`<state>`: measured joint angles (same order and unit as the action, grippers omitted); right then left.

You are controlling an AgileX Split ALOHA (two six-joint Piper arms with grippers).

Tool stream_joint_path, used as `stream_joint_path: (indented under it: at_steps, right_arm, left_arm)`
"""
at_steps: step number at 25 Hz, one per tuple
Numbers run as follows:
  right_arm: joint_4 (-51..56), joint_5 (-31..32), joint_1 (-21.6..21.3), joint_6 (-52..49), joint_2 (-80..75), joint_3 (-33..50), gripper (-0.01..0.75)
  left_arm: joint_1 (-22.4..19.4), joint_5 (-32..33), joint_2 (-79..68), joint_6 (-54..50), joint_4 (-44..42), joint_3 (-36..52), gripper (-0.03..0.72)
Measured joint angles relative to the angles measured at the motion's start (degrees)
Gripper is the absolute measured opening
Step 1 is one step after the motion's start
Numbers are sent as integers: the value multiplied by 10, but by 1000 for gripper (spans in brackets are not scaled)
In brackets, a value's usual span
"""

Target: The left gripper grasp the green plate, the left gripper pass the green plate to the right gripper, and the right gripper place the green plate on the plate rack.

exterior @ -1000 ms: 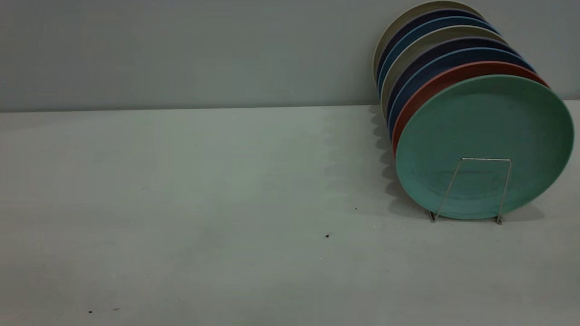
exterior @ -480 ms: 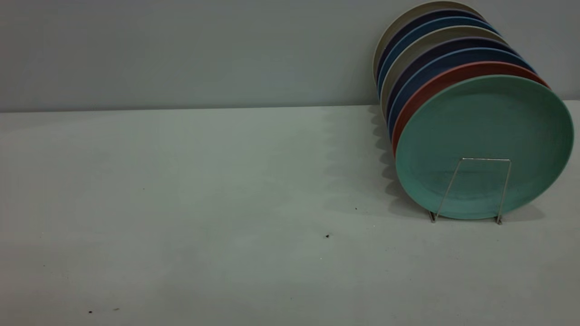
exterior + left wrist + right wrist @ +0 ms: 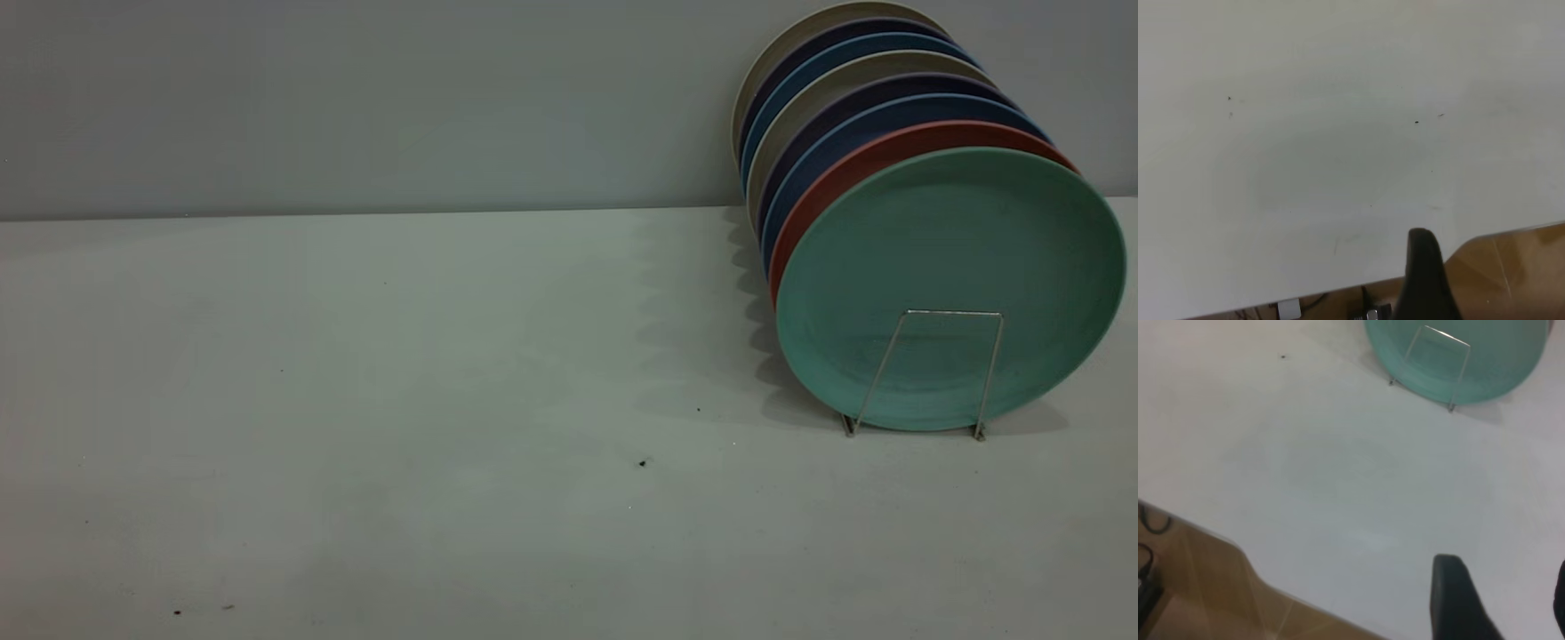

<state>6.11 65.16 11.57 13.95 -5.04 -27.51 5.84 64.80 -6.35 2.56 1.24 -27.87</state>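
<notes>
The green plate (image 3: 949, 267) is showing matte teal-green, with the plate rack (image 3: 933, 369) glinting thin silver across it. Behind it, a salmon-pink plate (image 3: 805, 206) is giving way to navy, blue, purple and beige rims. The table (image 3: 400, 400) is lying pale grey-white.

Green plate (image 3: 951, 267): round, matte teal w/ low rim, standing on edge in the plate rack (image 3: 942, 313), frontmost of the row, face toward the exterior cam, leaning back slightly. Salmon-pink plate (image 3: 827, 187) right behind it. Rack: thin silver wire, trapezoid loop crossing the plate's lower front, feet on the desk (image 3: 400, 400) at far right. From my right wrist cam, plate's lower part (image 3: 1485, 367) shows behind the loop (image 3: 1438, 350).
</notes>
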Motion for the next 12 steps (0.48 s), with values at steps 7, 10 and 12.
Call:
stream_joint_path:
  at_steps: [7, 10, 12]
  right_arm:
    - [-10, 0, 0, -16, 0, 0, 371]
    - [-11, 0, 0, -16, 0, 0, 371]
    - [-11, 0, 0, -16, 0, 0, 371]
  left_arm:
    - [0, 0, 1, 1, 0, 0, 563]
    - [0, 0, 2, 1, 0, 0, 563]
    - [0, 0, 3, 1, 0, 0, 563]
